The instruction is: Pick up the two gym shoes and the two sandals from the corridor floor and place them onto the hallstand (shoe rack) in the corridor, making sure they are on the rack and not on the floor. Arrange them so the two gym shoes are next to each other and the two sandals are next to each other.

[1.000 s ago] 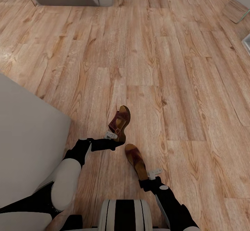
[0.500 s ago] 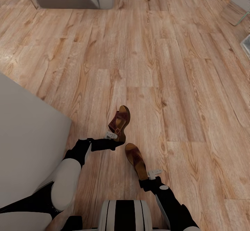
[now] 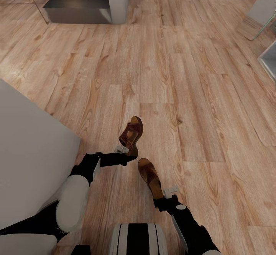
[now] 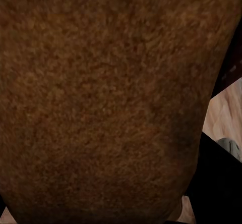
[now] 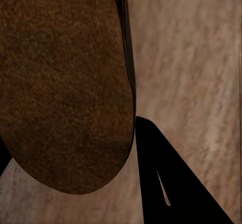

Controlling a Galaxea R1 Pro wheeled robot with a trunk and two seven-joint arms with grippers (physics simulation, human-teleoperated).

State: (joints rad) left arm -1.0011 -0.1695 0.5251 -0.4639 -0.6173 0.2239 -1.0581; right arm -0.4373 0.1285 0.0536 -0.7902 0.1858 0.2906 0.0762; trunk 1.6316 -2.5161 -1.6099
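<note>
Presently, in transit with both sandals off the floor.

Corridor floor (image 3: pixel 184 79): light wood-grain planks all round me, running on ahead; nothing of the task lies on the part I can see.

Pale block (image 3: pixel 27 147): big grey-white mass at my left side, close by my left arm. I cannot tell from here whether it belongs to the hallstand.

Grey unit (image 3: pixel 76 2): dark open-fronted piece far ahead on my left, well apart from both arms.

Step in hand: carrying stage, I judge. One sandal per arm, both lifted clear of the planks; neither is on the rack yet. The gym shoes are not among what I can see.

Next move: needs me turned toward the rack until its bench top or a shelf is in front, then both sandals set down side by side, soles flat, close together.

Left sandal (image 3: pixel 131 134): stands on edge beyond my left claw (image 3: pixel 122 148), toe pointing away from me, buckled straps facing my left. In the left wrist view its brown surface (image 4: pixel 101 103) sits hard against the lens.

Right sandal (image 3: pixel 150 177): stretches from my right claw (image 3: pixel 168 191) toward my midline, tan footbed up, near the left one but apart from it. In the right wrist view its rounded end (image 5: pixel 65 98) lies just beside one dark finger (image 5: pixel 171 183).

Claw state: both clamped on a sandal's end, as I read it; the pads themselves are hidden.
</note>
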